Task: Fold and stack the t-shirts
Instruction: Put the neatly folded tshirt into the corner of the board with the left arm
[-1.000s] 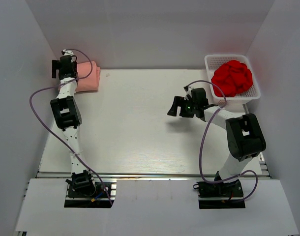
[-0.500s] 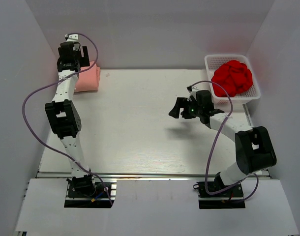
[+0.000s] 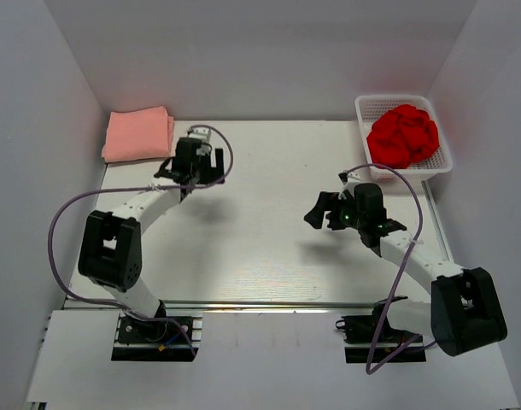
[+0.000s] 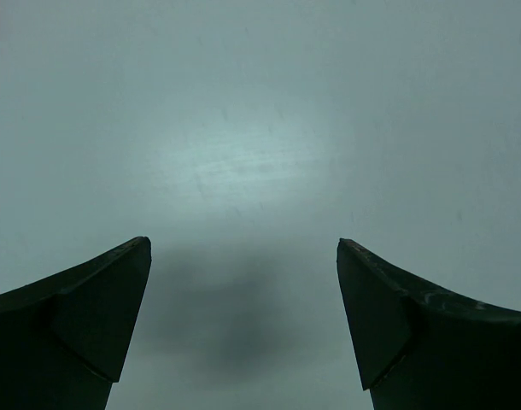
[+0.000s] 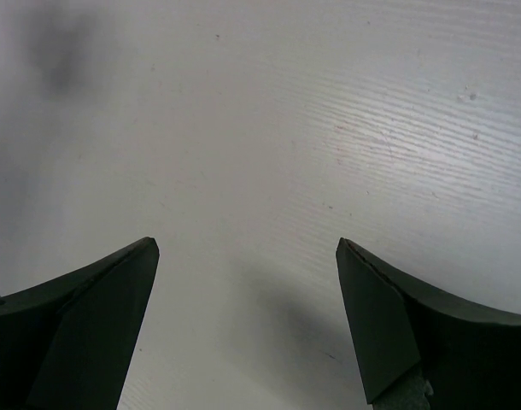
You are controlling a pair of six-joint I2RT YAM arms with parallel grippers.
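Observation:
A salmon-pink t-shirt [image 3: 137,135] lies folded flat at the table's back left corner. A crumpled red cloth [image 3: 403,134] fills the white basket [image 3: 445,162] at the back right. My left gripper [image 3: 194,173] hovers over bare table to the right of the pink shirt, apart from it. In the left wrist view the left gripper [image 4: 243,248] is open, with only table between its fingers. My right gripper [image 3: 315,211] hangs over the table's right half, pointing left, below and left of the basket. The right wrist view shows the right gripper [image 5: 248,243] open and holding nothing.
White walls close in the table on the left, back and right. The basket stands tight against the back right corner. Purple cables loop beside both arms.
My left arm has swung away from the pink shirt, rightward and nearer, leaving the shirt uncovered. My right arm has drifted a little nearer and to the right. Both grippers stayed open.

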